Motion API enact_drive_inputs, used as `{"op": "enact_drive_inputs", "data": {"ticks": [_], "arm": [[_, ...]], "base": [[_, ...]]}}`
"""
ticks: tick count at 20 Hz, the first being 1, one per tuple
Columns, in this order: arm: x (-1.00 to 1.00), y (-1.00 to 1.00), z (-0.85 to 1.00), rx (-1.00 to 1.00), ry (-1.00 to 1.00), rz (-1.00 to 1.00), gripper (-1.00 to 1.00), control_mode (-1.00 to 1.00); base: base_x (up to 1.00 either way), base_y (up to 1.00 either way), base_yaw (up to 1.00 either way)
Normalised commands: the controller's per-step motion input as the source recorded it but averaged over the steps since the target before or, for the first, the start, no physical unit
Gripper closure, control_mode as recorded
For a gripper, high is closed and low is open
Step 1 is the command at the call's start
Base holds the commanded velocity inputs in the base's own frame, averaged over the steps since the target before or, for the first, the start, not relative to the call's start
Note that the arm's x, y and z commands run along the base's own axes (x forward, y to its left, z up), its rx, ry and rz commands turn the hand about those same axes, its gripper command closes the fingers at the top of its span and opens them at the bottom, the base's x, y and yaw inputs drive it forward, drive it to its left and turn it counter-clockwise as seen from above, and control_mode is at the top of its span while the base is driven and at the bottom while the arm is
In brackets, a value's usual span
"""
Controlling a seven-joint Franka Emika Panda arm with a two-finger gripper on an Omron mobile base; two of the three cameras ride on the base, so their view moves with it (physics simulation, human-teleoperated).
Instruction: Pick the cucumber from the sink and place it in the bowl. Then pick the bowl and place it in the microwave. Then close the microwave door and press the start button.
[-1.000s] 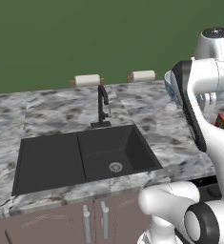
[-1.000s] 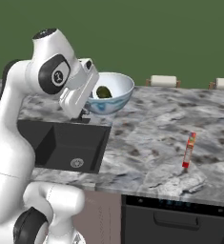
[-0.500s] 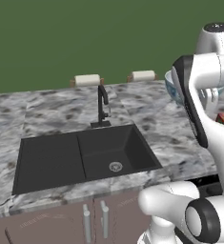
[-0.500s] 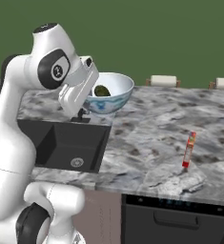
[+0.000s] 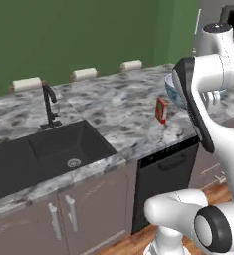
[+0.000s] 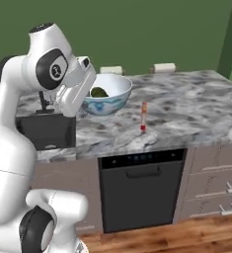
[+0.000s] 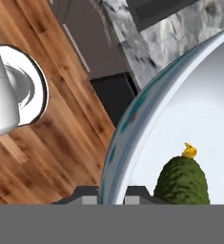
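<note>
Left base view: the arm is blocking most of the bowl (image 5: pixel 169 89), its blue edge peeking out above the marble counter (image 5: pixel 118 107), near a red carton (image 5: pixel 161 110); the black sink (image 5: pixel 44 152) is sitting to the left.
Right base view: the bowl (image 6: pixel 107 95) is hanging in the air over the counter (image 6: pixel 186 106), the cucumber (image 6: pixel 98 92) lying inside.
Hand view: the gripper (image 7: pixel 109 196) is pinching the bowl's rim (image 7: pixel 132 119) between its fingers; the cucumber (image 7: pixel 182 181) is resting in the bowl.

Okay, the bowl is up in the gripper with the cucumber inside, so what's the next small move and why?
Probably keep carrying the bowl level toward the microwave. The cucumber lies loose inside, the gripper pinches only the rim, and the bowl hangs above the counter, so tilting might spill it.
</note>
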Motion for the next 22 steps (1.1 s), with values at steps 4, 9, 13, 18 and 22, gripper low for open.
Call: {"op": "enact_drive_inputs", "data": {"ticks": [4,9,13,18,22], "arm": [[0.00,0.00,0.00,0.00,0.00,0.00,1.00,1.00],[0.00,0.00,0.00,0.00,0.00,0.00,1.00,1.00],[0.00,0.00,0.00,0.00,0.00,0.00,1.00,1.00],[0.00,0.00,0.00,0.00,0.00,0.00,1.00,1.00],[0.00,0.00,0.00,0.00,0.00,0.00,1.00,1.00]], "base": [[-0.30,-0.01,-0.80],[-0.08,-0.12,-0.83],[0.13,-0.60,-0.74],[0.41,-0.74,-0.64],[0.91,-0.59,-0.47]]}}
